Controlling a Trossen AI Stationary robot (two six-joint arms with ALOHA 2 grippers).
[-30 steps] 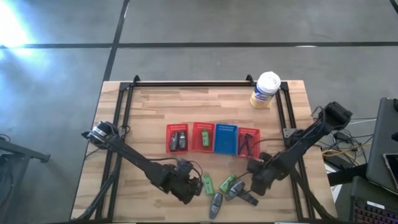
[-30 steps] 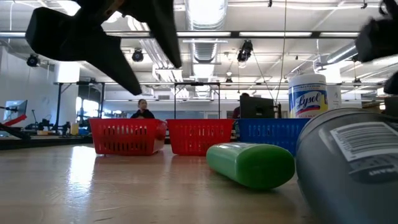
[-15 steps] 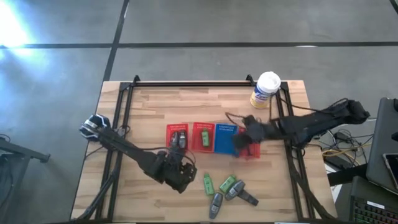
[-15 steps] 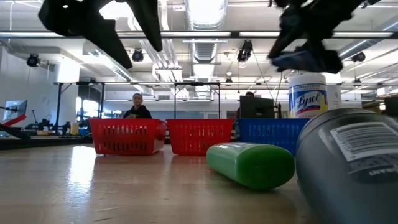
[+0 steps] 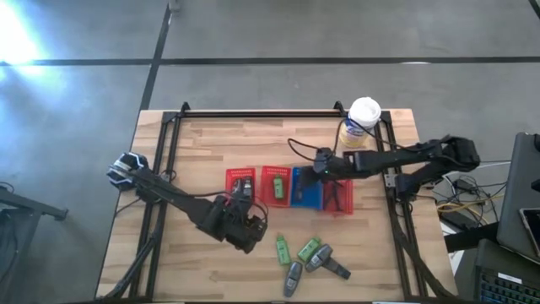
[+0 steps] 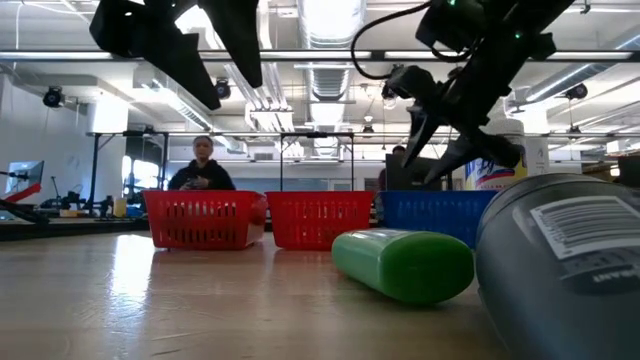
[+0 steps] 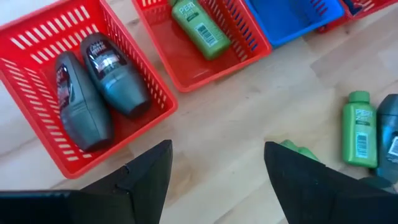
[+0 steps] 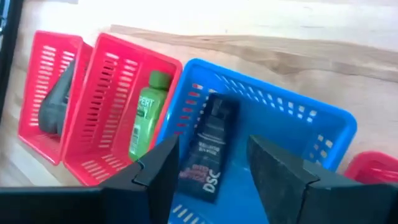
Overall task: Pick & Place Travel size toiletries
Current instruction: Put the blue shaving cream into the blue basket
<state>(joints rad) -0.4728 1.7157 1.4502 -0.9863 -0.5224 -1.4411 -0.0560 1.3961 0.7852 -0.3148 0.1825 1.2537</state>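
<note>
table (image 5: 211, 143): pale matt wood | baskets (image 7: 205, 68): glossy plastic mesh | green bottle (image 6: 405, 262): smooth, probably plastic

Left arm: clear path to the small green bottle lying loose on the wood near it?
Probably yes. The left gripper hangs open just beside the small green bottle, with only bare wooden table between them; the grey tubes lie beyond it.

From straight overhead we see the whole table (image 5: 211, 143); level at its near edge we face the room. The right wrist camera looks closely down on the blue basket (image 8: 298, 124) (shared overhead too).
</note>
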